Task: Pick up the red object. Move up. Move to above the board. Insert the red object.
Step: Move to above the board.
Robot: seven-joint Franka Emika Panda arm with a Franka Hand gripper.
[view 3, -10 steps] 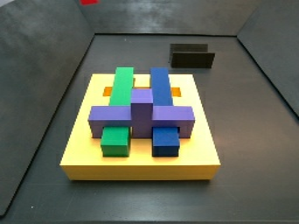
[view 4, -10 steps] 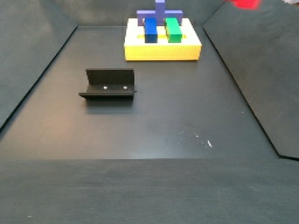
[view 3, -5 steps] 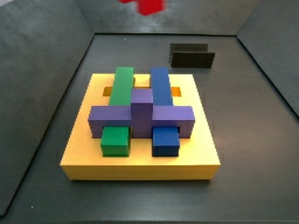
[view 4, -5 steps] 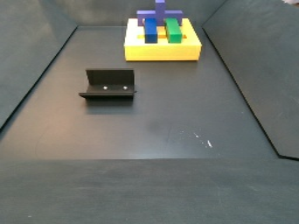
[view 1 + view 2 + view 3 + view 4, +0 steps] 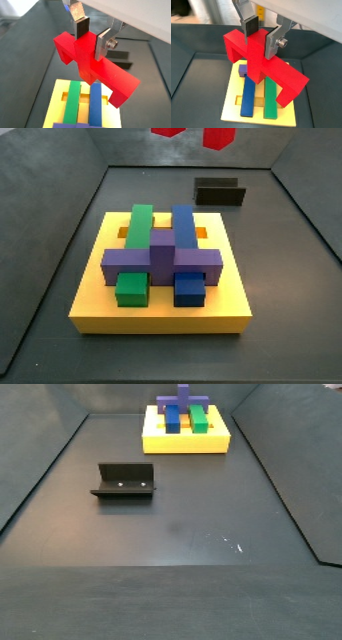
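My gripper (image 5: 92,37) is shut on the central stem of the red object (image 5: 100,70), held high in the air; both wrist views show this, with the gripper (image 5: 262,36) above the red object (image 5: 271,70). The piece hangs tilted above the far part of the board (image 5: 55,100), which also shows below it (image 5: 231,107). In a side view only the red object's two lower ends (image 5: 218,137) show at the top edge, beyond the board (image 5: 160,318). The gripper is out of both side views. The board (image 5: 187,444) lies far back in a side view, where the red object is out of view.
The board bears a green bar (image 5: 140,223), a blue bar (image 5: 183,223) and a purple block (image 5: 160,258) across them. The fixture (image 5: 221,193) stands on the dark floor beyond the board, and it also shows in a side view (image 5: 124,481). Sloping grey walls ring the floor.
In a side view the red object has moved right along the top edge, and more of it now shows. In a side view it has left the upper right corner.
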